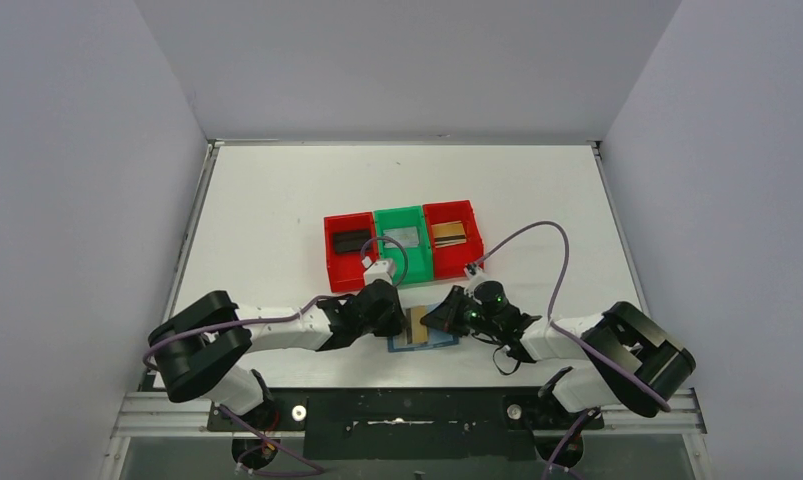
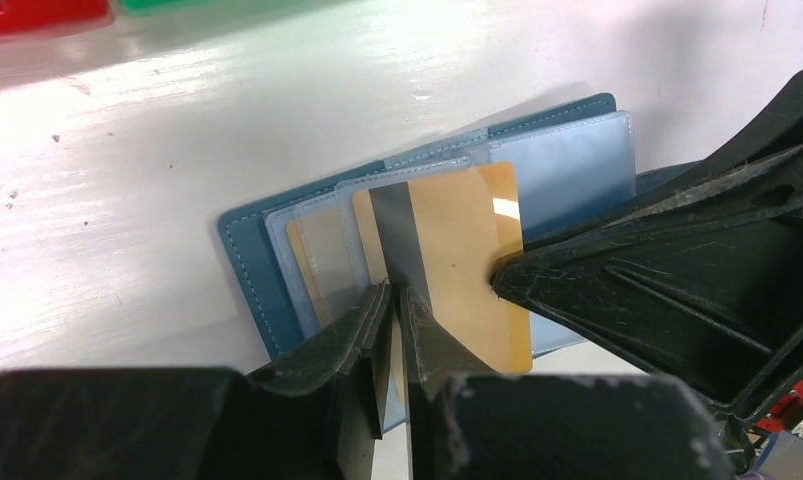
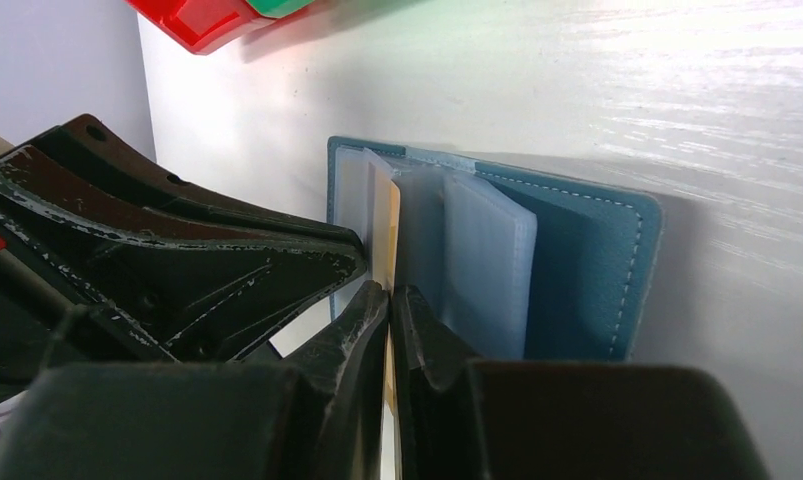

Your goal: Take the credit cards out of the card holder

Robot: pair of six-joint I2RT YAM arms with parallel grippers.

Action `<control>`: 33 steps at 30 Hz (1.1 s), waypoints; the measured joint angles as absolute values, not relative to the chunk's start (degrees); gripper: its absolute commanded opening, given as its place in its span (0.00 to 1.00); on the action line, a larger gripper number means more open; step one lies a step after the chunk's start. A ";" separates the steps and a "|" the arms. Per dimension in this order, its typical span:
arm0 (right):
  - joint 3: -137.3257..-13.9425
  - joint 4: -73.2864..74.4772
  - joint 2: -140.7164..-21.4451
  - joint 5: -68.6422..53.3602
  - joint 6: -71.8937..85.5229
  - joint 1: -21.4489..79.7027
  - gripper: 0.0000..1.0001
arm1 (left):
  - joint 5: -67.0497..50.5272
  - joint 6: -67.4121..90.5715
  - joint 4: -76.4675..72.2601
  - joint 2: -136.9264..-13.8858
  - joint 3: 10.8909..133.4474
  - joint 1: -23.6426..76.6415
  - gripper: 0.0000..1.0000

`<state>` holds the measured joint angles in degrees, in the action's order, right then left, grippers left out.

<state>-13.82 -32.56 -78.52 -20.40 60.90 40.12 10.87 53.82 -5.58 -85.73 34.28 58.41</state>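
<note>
Left gripper [image 2: 392,300] pinches nearly shut on a gold-brown card [image 2: 457,260] half out of the card holder [image 2: 242,250], open on the table [image 1: 277,200] — right gripper [image 3: 389,300] seems clamped on the same card's edge. Three cards [image 1: 350,240] (black, silver, gold) lie in the bins [image 1: 329,252]; this one — perhaps another — remains.

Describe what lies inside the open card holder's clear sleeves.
A gold-brown card with a dark stripe sticks partly out of the card holder; a second gold-brown card shows through a sleeve beside it. Deeper sleeves are covered, contents unseen.
</note>
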 measured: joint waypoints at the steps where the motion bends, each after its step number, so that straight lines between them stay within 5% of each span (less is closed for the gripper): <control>1: -13.63 -32.80 -78.52 -20.69 60.90 39.88 0.03 | 10.90 53.80 -5.45 -85.93 34.50 58.41 0.09; 26: -12.75 -24.21 -72.60 -24.86 57.58 33.71 0.06 | 12.80 52.75 -1.15 -88.29 38.48 59.48 0.00; 33: -12.82 -22.46 -70.52 -24.91 57.14 33.30 0.23 | 13.91 52.29 0.01 -89.06 39.68 59.90 0.00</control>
<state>-12.82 -22.46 -70.52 -24.91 57.14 33.30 13.91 52.29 0.01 -89.06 39.68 59.90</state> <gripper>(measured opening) 0.173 0.010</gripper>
